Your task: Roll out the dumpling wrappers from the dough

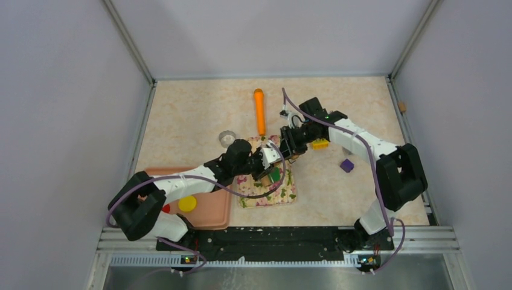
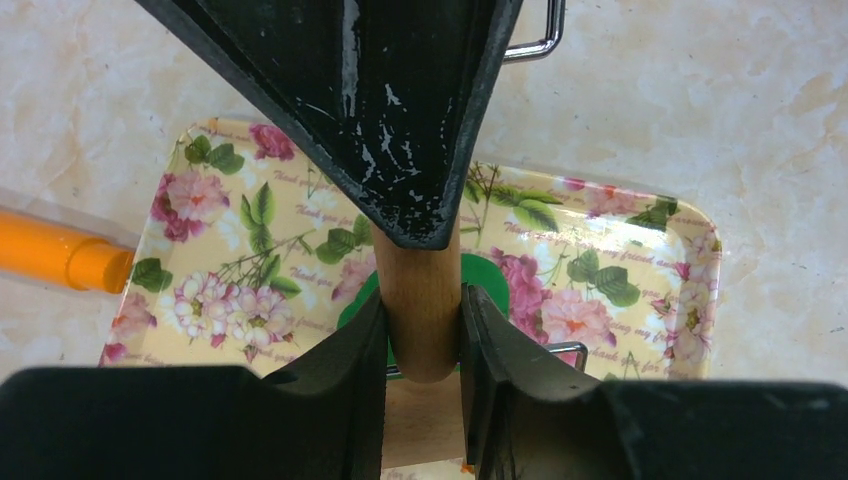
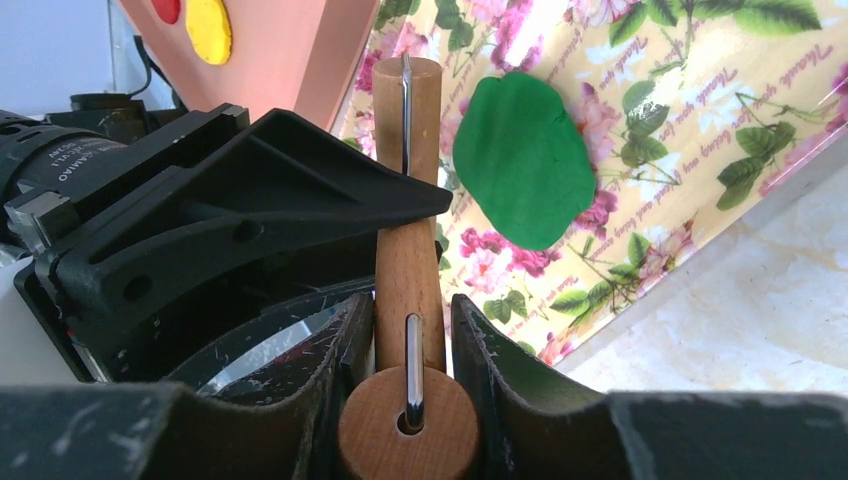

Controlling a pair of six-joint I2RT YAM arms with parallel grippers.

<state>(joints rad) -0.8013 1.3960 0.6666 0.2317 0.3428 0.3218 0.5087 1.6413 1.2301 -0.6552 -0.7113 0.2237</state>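
Note:
The dough [image 3: 525, 155] is a flattened dark green oval lying on the floral mat [image 3: 700, 90]; it also shows as dough [image 2: 492, 280] behind the tool. A small wooden roller with a wire frame hangs over the mat. My left gripper [image 2: 422, 320] is shut on its wooden handle [image 2: 420, 300]. My right gripper [image 3: 410, 320] is shut on the same handle [image 3: 408, 270], just above the round roller end [image 3: 405, 425]. The two grippers meet over the mat [image 1: 265, 193]. Two dumpling wrappers, a yellow disc [image 1: 187, 203] and a red disc [image 1: 165, 208], lie in the pink tray [image 1: 208, 211].
An orange rolling pin [image 1: 259, 112] lies behind the mat, and a metal ring [image 1: 227, 138] sits to its left. A yellow block [image 1: 320, 144] and a purple block [image 1: 346, 164] rest right of the mat. Grey walls enclose the table.

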